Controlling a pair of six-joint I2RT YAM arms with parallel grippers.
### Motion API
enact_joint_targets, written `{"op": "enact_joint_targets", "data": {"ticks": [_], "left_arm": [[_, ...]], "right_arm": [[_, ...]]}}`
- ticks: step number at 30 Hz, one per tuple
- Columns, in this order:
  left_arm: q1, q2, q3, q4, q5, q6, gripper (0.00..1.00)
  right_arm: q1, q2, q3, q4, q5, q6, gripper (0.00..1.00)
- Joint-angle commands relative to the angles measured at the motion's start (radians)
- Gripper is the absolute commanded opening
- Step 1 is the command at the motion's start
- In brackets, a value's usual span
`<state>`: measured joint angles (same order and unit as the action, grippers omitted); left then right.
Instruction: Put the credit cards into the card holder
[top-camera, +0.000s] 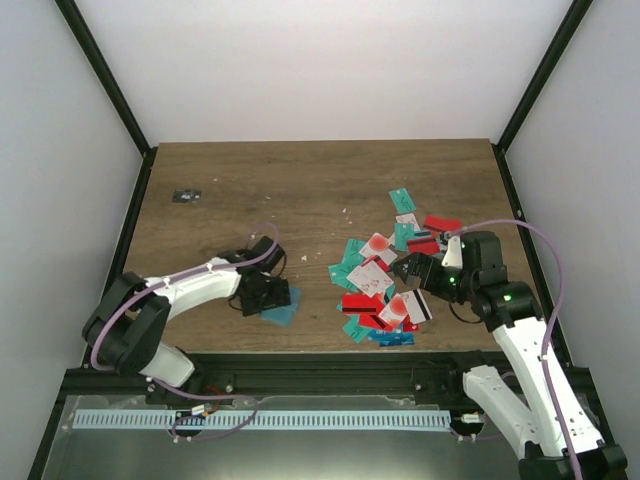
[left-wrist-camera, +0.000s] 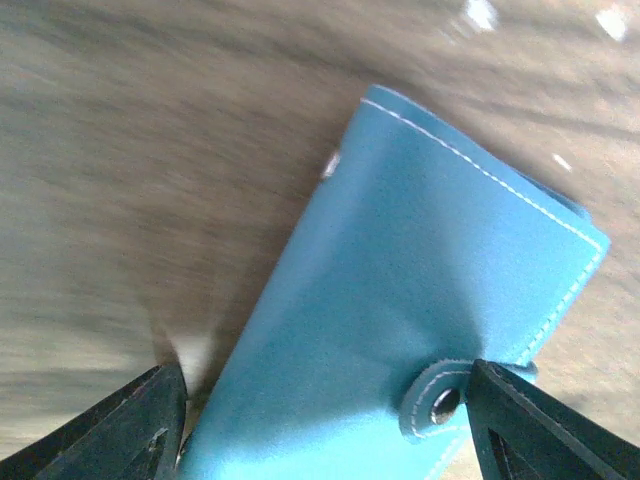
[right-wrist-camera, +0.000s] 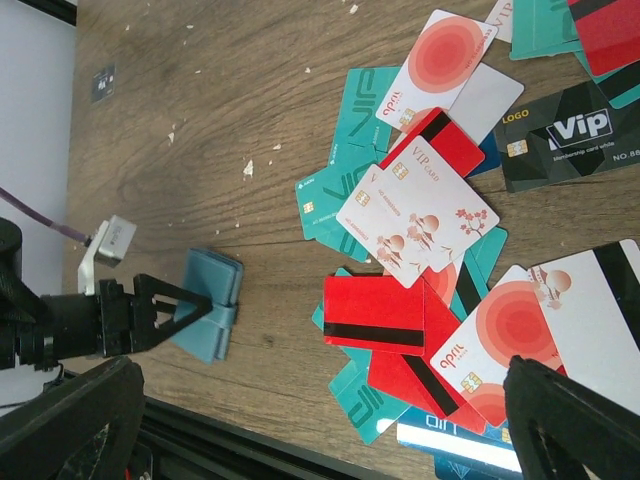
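While the card holder (top-camera: 282, 313) is lying shut and flat on the table (top-camera: 300, 190), near the front edge and well left of the card pile, it is being straddled by the left claw (top-camera: 265, 295).

Going by the stitched cover and the snap tab (left-wrist-camera: 437, 395), the holder is being judged light, soft and a bit floppy. Its smooth skin could slide on the wood. A pinch across its two long edges near the tab end is being suggested, since the flat face is offering no lip from above. The snap is showing fastened, so opening is probably being required before any card goes in.

The credit cards (top-camera: 385, 285) are being judged thin, stiff, slick and awkward to lift off a flat top. An overhanging edge on an upper card is being rated the best hold.

The left claw's jaws are being held wide, one finger on each side of the holder's near end, with the right-hand finger just beside the tab. Contact or squeeze cannot be told, and nothing is being lifted.

The right claw (right-wrist-camera: 320, 400) is being held fully spread above the scattered cards. Nothing is being gripped or touched by it.
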<state>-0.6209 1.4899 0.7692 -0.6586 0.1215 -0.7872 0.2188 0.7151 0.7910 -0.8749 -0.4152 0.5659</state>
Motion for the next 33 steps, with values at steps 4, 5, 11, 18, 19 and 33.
{"op": "enact_joint_targets", "data": {"ticks": [4, 5, 11, 18, 19, 33], "left_arm": [[-0.147, 0.013, 0.081, -0.002, 0.11, -0.133, 0.82], [-0.15, -0.007, 0.098, -0.03, 0.093, -0.117, 0.83], [-0.143, -0.131, 0.094, -0.097, -0.009, 0.04, 0.83], [-0.085, -0.214, -0.094, 0.012, 0.05, 0.047, 0.66], [-0.081, -0.23, -0.121, 0.04, 0.069, 0.042, 0.65], [-0.05, -0.237, -0.275, 0.288, 0.208, 0.057, 0.44]], "right_arm": [[0.01, 0.011, 0.024, -0.009, 0.013, 0.001, 1.0], [0.009, 0.011, 0.03, -0.018, 0.015, 0.0, 1.0], [0.01, -0.015, 0.044, -0.049, 0.035, -0.015, 1.0], [0.01, -0.019, 0.005, 0.012, -0.021, -0.001, 1.0], [0.01, -0.011, 0.006, 0.015, -0.023, -0.002, 1.0], [0.01, 0.098, 0.03, 0.042, -0.05, -0.035, 1.0]]}}
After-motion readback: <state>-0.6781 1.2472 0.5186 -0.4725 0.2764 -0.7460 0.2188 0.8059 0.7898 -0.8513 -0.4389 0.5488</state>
